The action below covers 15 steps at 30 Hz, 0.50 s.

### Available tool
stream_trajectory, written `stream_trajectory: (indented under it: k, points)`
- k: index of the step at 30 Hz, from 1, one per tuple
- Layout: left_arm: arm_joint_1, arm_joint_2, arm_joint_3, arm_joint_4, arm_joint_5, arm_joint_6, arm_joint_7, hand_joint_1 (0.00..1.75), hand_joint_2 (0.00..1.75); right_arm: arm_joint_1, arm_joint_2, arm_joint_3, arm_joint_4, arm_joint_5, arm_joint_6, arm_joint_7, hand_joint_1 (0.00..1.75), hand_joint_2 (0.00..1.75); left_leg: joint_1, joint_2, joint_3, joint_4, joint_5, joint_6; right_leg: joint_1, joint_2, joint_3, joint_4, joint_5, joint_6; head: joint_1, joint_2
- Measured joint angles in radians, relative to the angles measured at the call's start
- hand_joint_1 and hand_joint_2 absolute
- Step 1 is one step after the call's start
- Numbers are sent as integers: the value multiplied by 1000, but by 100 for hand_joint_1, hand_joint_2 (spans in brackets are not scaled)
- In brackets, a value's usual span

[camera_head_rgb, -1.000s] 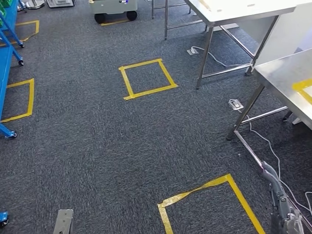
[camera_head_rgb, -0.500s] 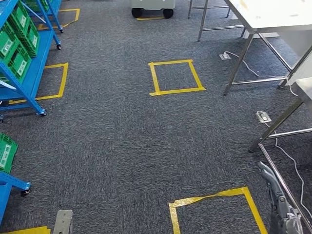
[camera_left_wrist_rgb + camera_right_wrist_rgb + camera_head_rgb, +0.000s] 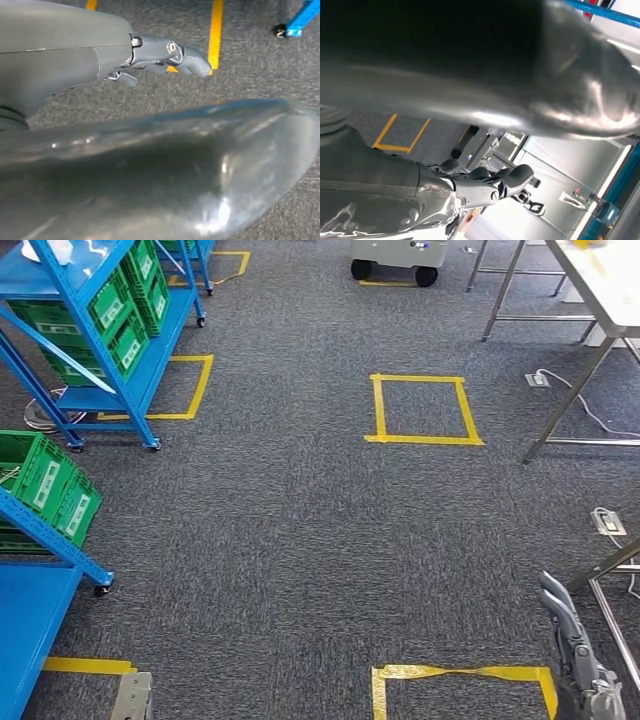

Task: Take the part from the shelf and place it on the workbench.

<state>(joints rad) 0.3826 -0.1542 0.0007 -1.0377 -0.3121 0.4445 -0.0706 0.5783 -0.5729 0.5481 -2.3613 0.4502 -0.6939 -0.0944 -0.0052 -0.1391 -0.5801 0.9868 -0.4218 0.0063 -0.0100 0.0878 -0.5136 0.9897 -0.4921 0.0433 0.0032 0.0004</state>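
Shelf (image 3: 113, 330) with green bins (image 3: 124, 305) sat off by the floor's left edge, nearer the left hand (image 3: 158, 52). Both it and the right hand (image 3: 577, 655) hung loose, holding nothing. Couldn't spot the part.

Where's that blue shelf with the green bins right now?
In the head view the blue shelf stands at the upper left on the grey carpet, green bins on its tiers, beside a yellow tape square on the floor.

Head view high, facing down over carpet (image 3: 302, 540); wrist views close behind hands, sharing carpet.
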Motion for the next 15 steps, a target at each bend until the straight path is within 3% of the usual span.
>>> stream_trajectory:
  k: [1,3,5,7,8,10,11,13,14,15]
  points:
    - [1,0,0,0,0,0,0,0,0,-1,-1,0,0,0,0,0,0,0,2,-4,-4,1,2,-6,0,-14,3,-4,4,-5,0,0]
    - [1,-1,0,1,0,1,0,0,0,0,-2,0,0,1,0,0,0,0,0,35,-26,39,-27,-15,-2,-44,10,-15,15,-15,-4,0]
    - [-2,-1,0,2,1,2,0,0,0,2,-2,0,-1,1,0,-1,0,0,0,99,-80,151,-98,-23,-1,-76,10,-20,19,-19,-8,0]
    - [-4,-1,0,3,1,2,0,0,0,2,-2,0,-1,1,0,-1,0,0,5,122,-132,264,-144,-33,-1,-110,9,-20,18,-20,-8,0]
    - [-3,-1,0,4,1,2,0,0,0,2,-2,0,-1,1,0,-1,0,0,8,126,-136,278,-140,-37,-1,-126,9,-20,17,-19,-8,0]
    - [-2,-1,0,5,1,3,0,0,0,1,-2,0,-1,1,0,-1,0,0,15,143,-85,194,-86,-44,-3,-156,12,-18,14,-13,-8,0]
    - [-2,-2,0,5,1,3,0,0,0,1,-2,0,-1,1,0,0,0,0,17,172,-44,123,-58,-47,-2,-168,15,-16,10,-8,-9,0]
    - [-6,-4,-1,6,0,6,-1,0,0,0,-3,0,-1,4,0,0,0,0,16,214,11,26,-30,-39,3,-190,16,-9,0,4,-8,0]
    - [-8,-5,-1,7,-1,8,-2,0,0,0,-3,1,-1,5,0,1,0,0,14,222,18,10,-30,-31,5,-201,18,-8,-4,9,-6,0]
    - [-9,-6,-1,8,-2,10,-4,0,0,-1,-4,1,0,7,0,2,0,0,11,208,15,9,-30,-21,4,-212,22,-8,-6,14,-3,0]
